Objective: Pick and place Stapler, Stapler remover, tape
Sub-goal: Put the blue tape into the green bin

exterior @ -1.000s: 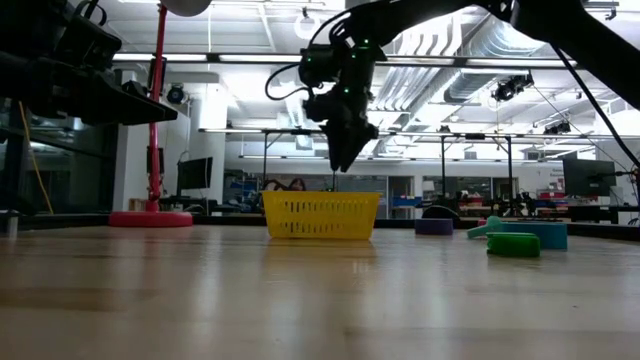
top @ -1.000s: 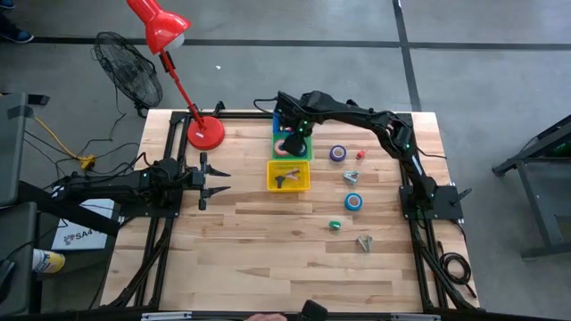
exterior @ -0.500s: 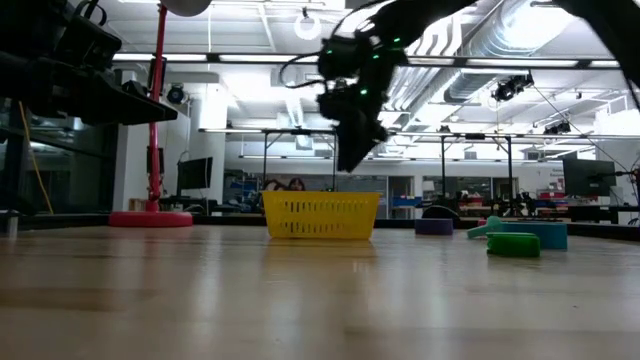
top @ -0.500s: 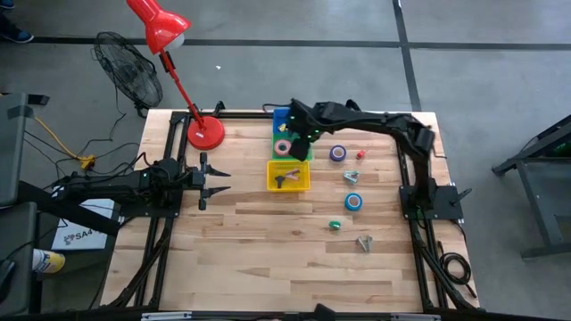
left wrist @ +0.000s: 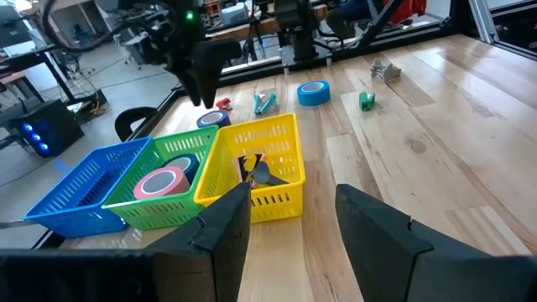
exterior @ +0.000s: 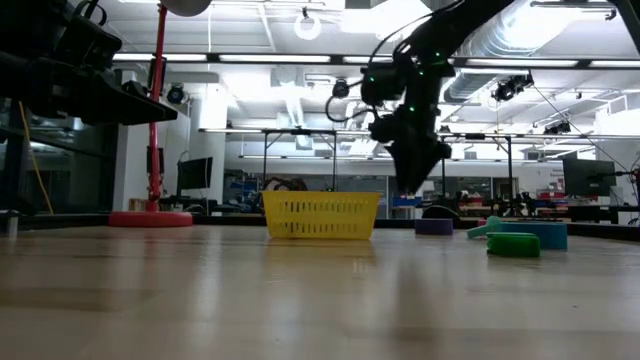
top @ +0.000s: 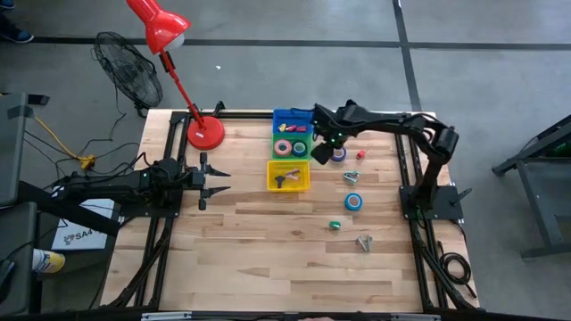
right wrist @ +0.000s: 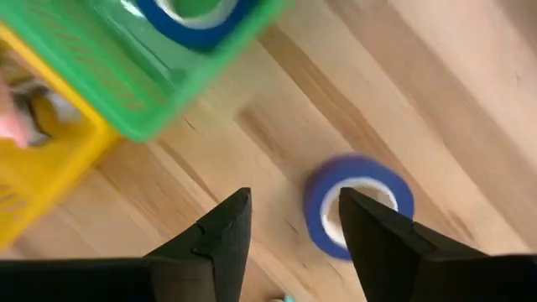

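**Three baskets at the far middle of the counter, right arm above a purple roll**

We see three baskets in a row on the wooden counter (top: pixel 268 241). The blue basket (top: pixel 292 119) lies farthest and holds a few small red and yellow pieces. The green basket (top: pixel 291 147) touches it on the near side and holds a pink tape roll (top: pixel 284 147) and a blue-rimmed roll (top: pixel 299 148) side by side. The yellow basket (top: pixel 288 175) is nearest and holds a dark metal tool (top: pixel 284 178) that we cannot identify.

Our right gripper (top: pixel 322 153) hangs above the counter just right of the green basket, its fingers (right wrist: pixel 222 239) partly apart and empty. A purple tape roll (top: pixel 338 153) lies flat on the wood just beside them, outside every basket.

Further right and nearer, loose on the counter, lie a blue tape roll (top: pixel 354 201), a small red piece (top: pixel 360 154), a teal piece (top: pixel 351 177), a green piece (top: pixel 335 226) and a grey metal piece (top: pixel 364 242).

Our left gripper (top: pixel 217 180) waits at the left side, well apart from the baskets, fingers (left wrist: pixel 226 231) parted and empty.

A red lamp (top: pixel 204 132) stands at the far left corner.
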